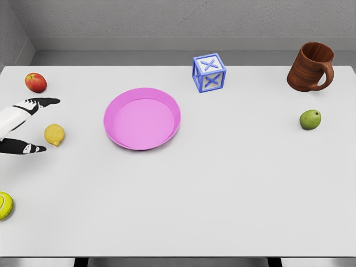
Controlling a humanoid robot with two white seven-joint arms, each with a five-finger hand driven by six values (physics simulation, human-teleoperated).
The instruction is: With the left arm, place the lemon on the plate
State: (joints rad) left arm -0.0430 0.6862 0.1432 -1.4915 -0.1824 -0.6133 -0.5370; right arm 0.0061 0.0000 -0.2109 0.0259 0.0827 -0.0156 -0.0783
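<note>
The lemon (54, 134) lies on the table (222, 189) near its left edge, well left of the pink plate (142, 118). My left hand (22, 125) comes in from the left edge with its fingers spread wide, one above and one below the lemon's left side, bracketing it but, as far as I can tell, not yet touching it. For this step I judge the best procedure is: advance the hand to the right until the lemon sits deep between the fingers, close evenly from both sides so the round fruit does not squirt out, lift clear of the table, then carry it right and lower it over the plate's middle, clearing the raised rim. The path between lemon and plate is bare. An apple (35, 82) sits further back on the left and a tennis ball (4, 206) nearer; both are apart from the lemon. The blue block (209, 72), brown mug (310, 67) and green fruit (310, 119) lie off the route.
</note>
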